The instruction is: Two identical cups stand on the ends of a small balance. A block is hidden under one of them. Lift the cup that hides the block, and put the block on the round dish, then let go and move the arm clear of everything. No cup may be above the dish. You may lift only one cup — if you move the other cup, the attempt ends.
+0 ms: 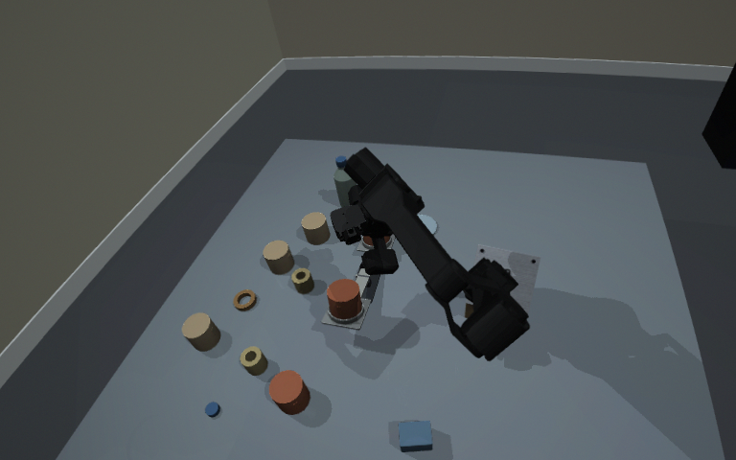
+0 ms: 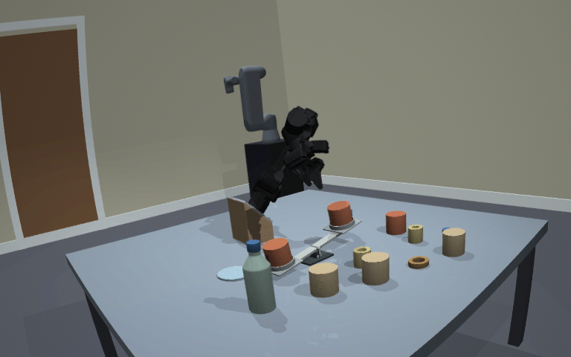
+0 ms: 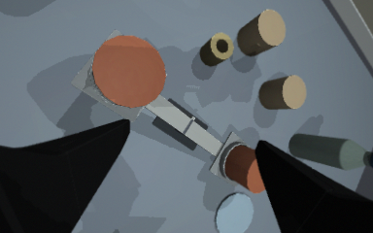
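Observation:
The balance [image 1: 362, 283] [image 2: 328, 240] [image 3: 167, 113] is tilted. A red cup [image 1: 344, 299] [image 2: 340, 214] [image 3: 129, 71] stands on its raised end. The identical cup [image 2: 277, 252] [image 3: 241, 166] stands on its low end, near the bottle, and is partly hidden by the arm in the top view. The pale blue round dish [image 1: 429, 224] [image 2: 228, 273] [image 3: 235, 214] lies beside the low end with nothing on it. My gripper [image 2: 315, 186] [image 3: 193, 135] is open and empty, high above the balance. The hidden block does not show.
A green bottle [image 1: 343, 187] [image 2: 259, 282] [image 3: 318, 149] stands near the low end. Several tan cylinders [image 1: 278, 257] [image 2: 375, 268], hollow brass cylinders [image 1: 255, 362] and a separate red cylinder [image 1: 290, 393] [image 2: 395, 223] stand around. A blue box [image 1: 415, 435] and an upright board [image 2: 239, 221] are also there.

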Robot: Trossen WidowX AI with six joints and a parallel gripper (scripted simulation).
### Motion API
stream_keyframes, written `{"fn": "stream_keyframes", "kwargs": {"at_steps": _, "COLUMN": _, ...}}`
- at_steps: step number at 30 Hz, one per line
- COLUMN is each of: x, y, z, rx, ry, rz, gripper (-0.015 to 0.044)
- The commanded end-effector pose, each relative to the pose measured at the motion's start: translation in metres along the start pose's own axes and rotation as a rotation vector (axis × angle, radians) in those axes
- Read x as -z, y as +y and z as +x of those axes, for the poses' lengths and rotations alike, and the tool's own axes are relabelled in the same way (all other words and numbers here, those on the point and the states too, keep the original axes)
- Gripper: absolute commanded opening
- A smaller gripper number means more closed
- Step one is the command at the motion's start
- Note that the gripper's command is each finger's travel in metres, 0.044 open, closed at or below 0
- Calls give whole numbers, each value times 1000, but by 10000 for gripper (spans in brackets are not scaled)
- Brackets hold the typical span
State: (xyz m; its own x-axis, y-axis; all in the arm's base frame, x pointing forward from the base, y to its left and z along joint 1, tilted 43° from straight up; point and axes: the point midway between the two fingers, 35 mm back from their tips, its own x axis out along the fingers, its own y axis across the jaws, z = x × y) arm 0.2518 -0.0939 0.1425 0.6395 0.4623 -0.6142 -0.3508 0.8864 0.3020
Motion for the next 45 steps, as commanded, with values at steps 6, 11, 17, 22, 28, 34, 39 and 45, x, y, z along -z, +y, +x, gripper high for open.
{"fn": "stream_keyframes", "kwargs": {"at_steps": 6, "x": 43, "y": -16, "z": -28, "rx": -8, "ry": -78, "rz": 274, "gripper": 440}}
{"fn": "stream_keyframes", "kwargs": {"at_steps": 11, "x": 61, "y": -20, "z": -45, "rx": -5, "ry": -154, "rz": 419, "gripper": 440}}
{"fn": "stream_keyframes", "kwargs": {"at_steps": 17, "x": 75, "y": -22, "z": -60, "rx": 1, "ry": -240, "rz": 545, "gripper": 440}}
{"fn": "stream_keyframes", "kwargs": {"at_steps": 22, "x": 75, "y": -22, "z": -60, "rx": -1, "ry": -238, "rz": 550, "gripper": 440}}
{"fn": "stream_keyframes", "kwargs": {"at_steps": 28, "x": 74, "y": -37, "z": -54, "rx": -50, "ry": -163, "rz": 710, "gripper": 440}}
{"fn": "stream_keyframes", "kwargs": {"at_steps": 34, "x": 75, "y": -53, "z": -44, "rx": -80, "ry": -70, "rz": 886, "gripper": 440}}
{"fn": "stream_keyframes", "kwargs": {"at_steps": 39, "x": 76, "y": -67, "z": -35, "rx": -86, "ry": 4, "rz": 1021, "gripper": 440}}
{"fn": "stream_keyframes", "kwargs": {"at_steps": 45, "x": 76, "y": -84, "z": -21, "rx": -88, "ry": 106, "rz": 1198, "gripper": 440}}
